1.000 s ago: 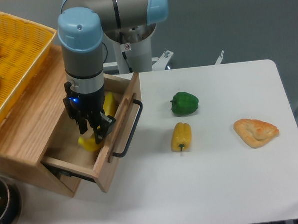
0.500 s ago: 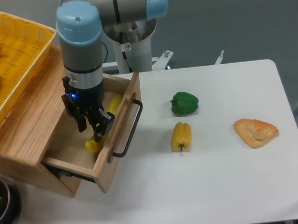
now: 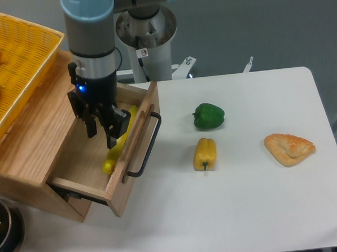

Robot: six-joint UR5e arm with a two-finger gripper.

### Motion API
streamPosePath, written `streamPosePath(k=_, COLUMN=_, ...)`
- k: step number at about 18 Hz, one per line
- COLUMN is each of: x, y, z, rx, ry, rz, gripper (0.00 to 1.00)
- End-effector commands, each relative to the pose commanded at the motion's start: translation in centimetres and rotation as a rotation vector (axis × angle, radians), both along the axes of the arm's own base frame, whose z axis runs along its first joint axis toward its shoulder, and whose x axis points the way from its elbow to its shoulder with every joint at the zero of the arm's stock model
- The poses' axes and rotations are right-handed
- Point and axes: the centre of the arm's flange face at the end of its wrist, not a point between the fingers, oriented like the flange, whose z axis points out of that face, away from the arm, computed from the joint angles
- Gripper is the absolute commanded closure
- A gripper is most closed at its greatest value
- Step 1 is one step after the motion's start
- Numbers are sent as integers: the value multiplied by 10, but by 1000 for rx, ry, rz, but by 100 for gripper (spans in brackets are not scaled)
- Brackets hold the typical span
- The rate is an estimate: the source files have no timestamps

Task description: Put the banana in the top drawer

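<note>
Banana point(image 3: 120, 144): lying inside the top drawer point(image 3: 136, 140), stretched along the inner face of the drawer front, one end near the front left corner, the other partly hidden behind the gripper.
Top drawer: pulled out from the wooden cabinet point(image 3: 28, 139); the black handle point(image 3: 147, 147) faces the table point(image 3: 246, 201).
Gripper point(image 3: 100, 132): the fingers are spread apart and nothing is held between them; it hangs above the drawer, clear of the banana.
Change over the last second: one second ago the gripper was low in the drawer with only a yellow end showing beneath it. It has since been raised in two steps, and more of the banana has been uncovered at each step. The banana has been left behind, resting flat.
Meaning for the task: release is judged complete and the placement essentially done. Only withdrawal of the arm is judged to remain.
Other items: a yellow pepper point(image 3: 204, 153), a green pepper point(image 3: 208, 116) and a pastry point(image 3: 289, 148) lie on the table, well apart from the drawer; a yellow basket point(image 3: 24, 60) sits on top of the cabinet.
Risk: low; the fingers must be lifted clear of the drawer front before any sideways travel.
</note>
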Motion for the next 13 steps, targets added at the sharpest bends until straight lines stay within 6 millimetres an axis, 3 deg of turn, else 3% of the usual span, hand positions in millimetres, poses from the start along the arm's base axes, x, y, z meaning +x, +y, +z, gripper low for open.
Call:
streamPosePath(k=3, x=-30, y=-14, z=10, rx=11, ry=18, rz=45, gripper=36)
streamPosePath(k=7, x=-73, y=-24, z=-9, rx=-20, ry=21, rz=63, gripper=27)
streamPosePath(k=13, x=-129, y=-43, z=-34, rx=-56, ry=11, rz=98, gripper=1)
